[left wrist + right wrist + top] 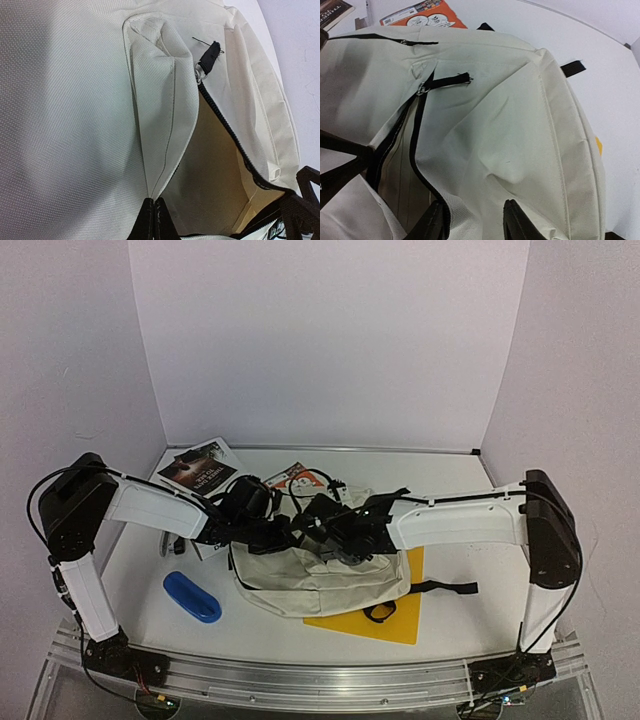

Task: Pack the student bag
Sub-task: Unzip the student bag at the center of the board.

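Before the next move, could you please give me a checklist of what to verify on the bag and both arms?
1. Left gripper has its jaws shut on a fold of the student bag: ok.
2. Right gripper straddles the edge of the opening, jaws firmly clamped: not ok.
3. Zipper undone and the mouth held apart: ok.
4. Inside of the bag free for items: cannot tell, only part of it shows.
5. Items packed: not ok, the blue case and the books lie outside the bag.
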Tool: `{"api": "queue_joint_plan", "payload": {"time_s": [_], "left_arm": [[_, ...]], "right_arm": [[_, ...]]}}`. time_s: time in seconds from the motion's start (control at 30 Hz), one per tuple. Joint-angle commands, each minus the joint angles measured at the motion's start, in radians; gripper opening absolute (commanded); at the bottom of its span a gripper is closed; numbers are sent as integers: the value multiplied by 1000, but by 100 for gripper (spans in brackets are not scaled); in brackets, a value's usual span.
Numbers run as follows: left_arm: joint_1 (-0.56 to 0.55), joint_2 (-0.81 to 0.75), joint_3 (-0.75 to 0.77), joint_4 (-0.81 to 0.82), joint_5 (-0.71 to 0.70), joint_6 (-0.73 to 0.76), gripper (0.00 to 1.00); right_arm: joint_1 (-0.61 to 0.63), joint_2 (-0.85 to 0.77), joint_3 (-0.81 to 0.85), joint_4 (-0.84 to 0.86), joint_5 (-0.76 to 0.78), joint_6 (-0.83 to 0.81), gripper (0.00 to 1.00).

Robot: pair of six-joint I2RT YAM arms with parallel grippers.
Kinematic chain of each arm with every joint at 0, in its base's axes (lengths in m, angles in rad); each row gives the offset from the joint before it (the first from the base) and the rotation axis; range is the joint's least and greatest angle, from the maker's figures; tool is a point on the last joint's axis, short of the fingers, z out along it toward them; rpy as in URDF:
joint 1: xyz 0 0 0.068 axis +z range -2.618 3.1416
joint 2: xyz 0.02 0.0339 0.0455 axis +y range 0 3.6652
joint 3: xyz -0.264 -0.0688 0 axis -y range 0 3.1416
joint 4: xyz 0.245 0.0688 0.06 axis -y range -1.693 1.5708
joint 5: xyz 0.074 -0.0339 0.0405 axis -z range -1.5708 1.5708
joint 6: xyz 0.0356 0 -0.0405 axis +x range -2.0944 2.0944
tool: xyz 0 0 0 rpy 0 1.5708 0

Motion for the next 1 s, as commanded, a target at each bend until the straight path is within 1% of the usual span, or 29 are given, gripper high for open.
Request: {"api": "queue_joint_plan", "payload": {"time_s": [0.0,0.1,0.17,0.23,0.4,0.67,0.73,0.87,0.97], "left_arm": [[5,-30,-11,29,-8,-11,0],[4,-30,-12,38,-5,-10,0],[4,-29,-10,38,-1,-8,0],[5,-31,-10,39,1,-8,0],[5,-39,-13,38,-4,-8,0],[5,-39,-8,34,-7,-8,0],[5,-39,-7,37,-9,-10,0],[5,-36,-6,35,-9,-14,0],[5,-32,-5,33,-9,-14,0]], "right_arm": [[-14,-55,-20,97,-106,-68,43],[-15,-23,7,105,-147,-107,50],[-17,-3,22,105,-155,-122,51],[-18,15,38,103,-155,-129,53],[-20,59,87,92,-132,-160,63],[-21,125,135,47,-99,-181,70],[-22,136,134,22,-54,-170,70],[-41,128,124,8,-8,-138,60],[-55,111,123,8,22,-125,44]]}}
